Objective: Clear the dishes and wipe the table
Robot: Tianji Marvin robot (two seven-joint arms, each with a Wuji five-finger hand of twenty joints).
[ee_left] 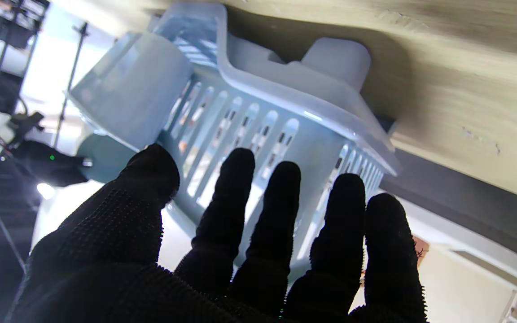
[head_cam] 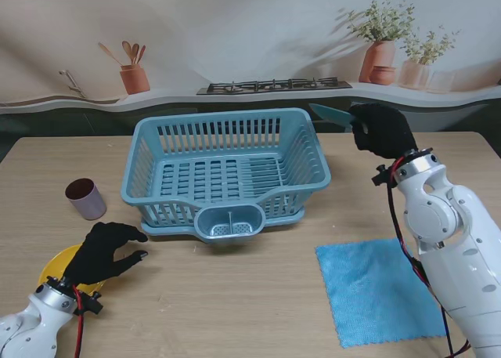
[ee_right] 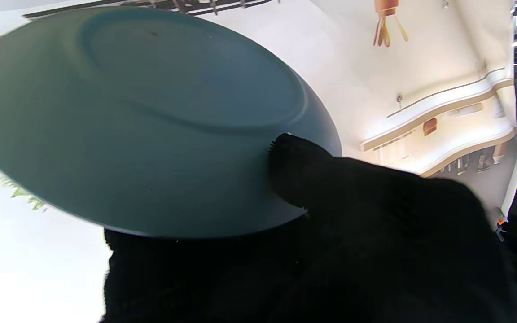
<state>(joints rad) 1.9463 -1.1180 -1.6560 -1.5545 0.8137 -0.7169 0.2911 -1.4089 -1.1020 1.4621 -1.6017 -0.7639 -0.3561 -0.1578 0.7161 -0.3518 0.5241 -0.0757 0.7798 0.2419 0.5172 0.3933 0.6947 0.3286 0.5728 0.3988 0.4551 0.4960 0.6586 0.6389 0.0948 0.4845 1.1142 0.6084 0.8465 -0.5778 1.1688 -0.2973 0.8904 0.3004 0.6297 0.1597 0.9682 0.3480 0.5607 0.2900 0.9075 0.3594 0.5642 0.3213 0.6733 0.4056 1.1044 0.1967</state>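
The pale wood-grain counter [head_cam: 235, 311] is carrying everything, and behind it a printed kitchen backdrop [head_cam: 235, 29] is showing a painted stove, potted plants and a jar of utensils rather than a real room. The large light-blue slotted plastic dish rack [head_cam: 227, 174] is sitting in the middle of the counter with its utensil cup facing the robot, and its inside is looking empty, so the clearing appears to be only beginning. The square blue cleaning cloth [head_cam: 376, 291] is lying flat on the right, nearer to the robot than the rack and well apart from it, seemingly untouched, so the wiping is judged to be still ahead. The black-gloved right robot hand [head_cam: 383, 131] is gripping a round teal plate [head_cam: 333, 117] by its rim, holding it raised and tilted just beside the rack's far right corner, seemingly on its way in; the right wrist view is showing a thumb pressing on the plate's underside. The black-gloved left robot hand [head_cam: 106, 252] is hovering with fingers spread and holding nothing, partly over a flat yellow plate [head_cam: 59, 265] lying near the left edge. A small mauve plastic cup [head_cam: 84, 199] is standing upright on the counter between that plate and the rack, still waiting to be cleared.
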